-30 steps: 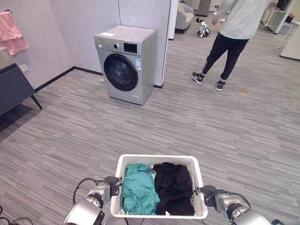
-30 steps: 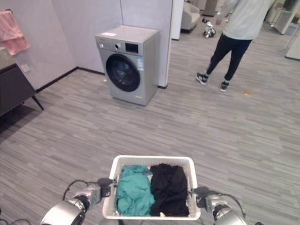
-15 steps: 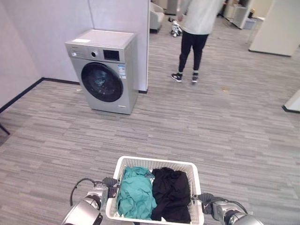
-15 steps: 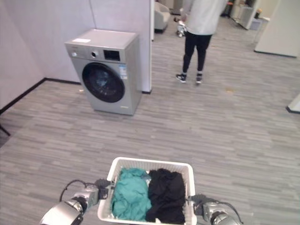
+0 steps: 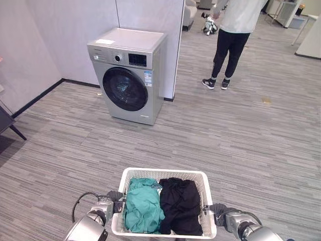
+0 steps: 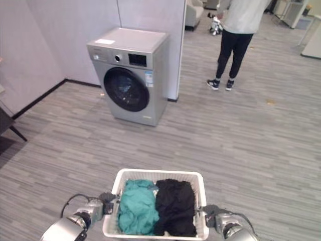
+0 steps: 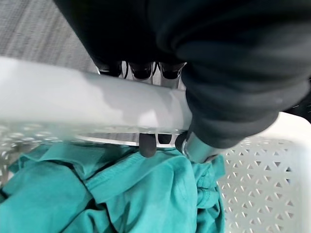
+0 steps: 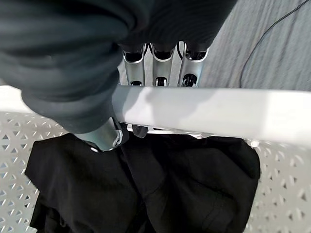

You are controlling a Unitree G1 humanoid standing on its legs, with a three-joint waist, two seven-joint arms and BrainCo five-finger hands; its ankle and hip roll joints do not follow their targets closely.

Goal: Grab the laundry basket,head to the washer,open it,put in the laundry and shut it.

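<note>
The white perforated plastic laundry basket (image 5: pixel 164 173) is hanging between the two hands low before the robot, well short of the silver front-loading washing machine (image 5: pixel 130 73) that is standing against the pale wall with its dark round door closed and facing out over the grey striped floor (image 5: pixel 241 145). The basket's long axis is running from hand to hand — the left hand (image 7: pixel 146 141) is gripping its left rim with fingers curled over the edge, the right hand (image 8: pixel 160 68) is clasping the right rim likewise. Inside, a crumpled teal garment (image 5: pixel 143 206) is lying toward the left wall and a black garment (image 5: pixel 180 206) toward the right — the small stickers on the washer's front are too small to read, and a person in dark trousers (image 5: pixel 230 35) is standing beyond.
</note>
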